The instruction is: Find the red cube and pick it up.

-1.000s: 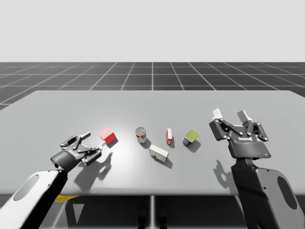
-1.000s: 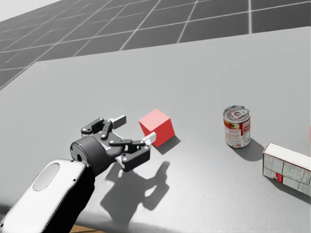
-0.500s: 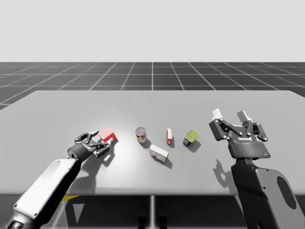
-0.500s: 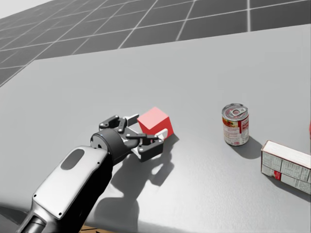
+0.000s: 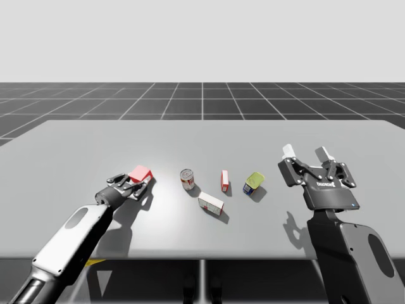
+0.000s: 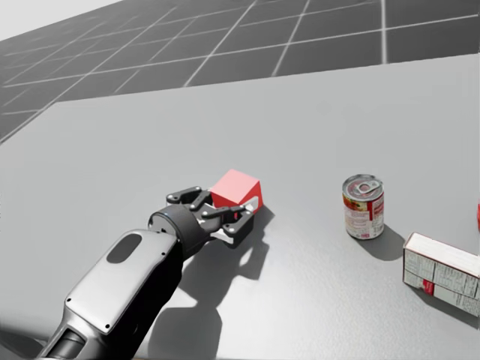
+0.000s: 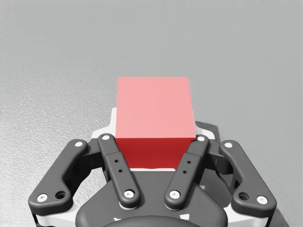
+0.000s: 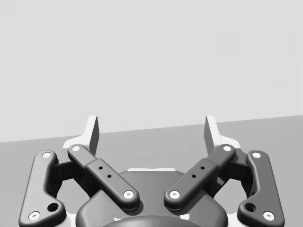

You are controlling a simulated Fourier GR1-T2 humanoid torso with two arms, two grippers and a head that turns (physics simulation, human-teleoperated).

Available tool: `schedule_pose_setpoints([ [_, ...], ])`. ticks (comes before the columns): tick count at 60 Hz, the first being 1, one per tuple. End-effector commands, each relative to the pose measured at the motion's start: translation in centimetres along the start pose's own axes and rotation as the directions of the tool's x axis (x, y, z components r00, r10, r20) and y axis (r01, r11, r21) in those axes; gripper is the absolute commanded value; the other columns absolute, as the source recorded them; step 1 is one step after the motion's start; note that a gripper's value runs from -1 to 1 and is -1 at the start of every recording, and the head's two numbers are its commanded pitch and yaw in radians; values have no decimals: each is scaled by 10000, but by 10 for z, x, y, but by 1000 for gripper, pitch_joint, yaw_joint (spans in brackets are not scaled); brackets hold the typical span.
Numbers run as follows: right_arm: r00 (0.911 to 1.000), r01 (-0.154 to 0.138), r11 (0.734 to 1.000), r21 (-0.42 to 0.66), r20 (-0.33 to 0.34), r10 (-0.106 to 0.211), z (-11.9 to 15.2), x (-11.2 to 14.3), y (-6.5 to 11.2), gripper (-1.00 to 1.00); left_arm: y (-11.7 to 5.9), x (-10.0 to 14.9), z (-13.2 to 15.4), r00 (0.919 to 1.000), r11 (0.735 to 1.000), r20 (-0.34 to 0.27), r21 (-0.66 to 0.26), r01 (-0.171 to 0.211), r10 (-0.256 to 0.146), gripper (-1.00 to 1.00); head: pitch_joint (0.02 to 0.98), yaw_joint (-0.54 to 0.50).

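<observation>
- Red cube (image 7: 154, 113): sits on the grey desk (image 5: 76, 145), left of centre, well apart from the other goods.
- Left gripper (image 6: 229, 201): low over the desk, clamped on the red cube, with one finger pressed to each of two opposite sides; the wrist view shows the cube filling the gap between them.
- Red-labelled can (image 5: 187, 178): upright, the nearest item to the cube's right.
- Flat white box (image 5: 211, 203): lying down, in front of the can.
- Slim red and white box (image 5: 224, 180): standing on end, right of the can.
- Green-topped can (image 5: 253, 183): upright, just right of the slim box.
- Right gripper (image 5: 307, 151): raised at the desk's right side, fingers spread apart, holding nothing.
</observation>
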Motion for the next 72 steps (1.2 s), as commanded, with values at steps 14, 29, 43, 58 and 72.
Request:
schedule_pose_setpoints([
  [14, 10000, 25, 10000, -33, -12, -25, 0, 0, 0, -1000, -12, -15, 2, 9985, 9917, -386, -1237, 342, -393, 1000, 530, 415],
  [29, 10000, 53, 10000, -32, -13, -53, 0, 0, -1, -1000, -13, -15, 2, 9989, 9899, -329, -1387, 289, -338, 1000, 428, 423],
  [43, 10000, 36, 10000, -44, -14, -36, -1, 0, -2, -1000, -8, 20, 16, 9991, 9913, 271, -1264, 372, -341, 1000, 427, 419],
  [58, 10000, -10, 10000, -35, -15, 10, -1, 0, -2, -1000, -1, 71, 35, 9886, 9923, 1227, -776, 966, -867, 1000, 426, 421],
  [72, 10000, -63, 10000, -34, -33, 63, -2, 0, -2, -1000, 10, 118, 55, 9697, 9922, 2132, -105, 1242, -1191, 1000, 423, 415],
])
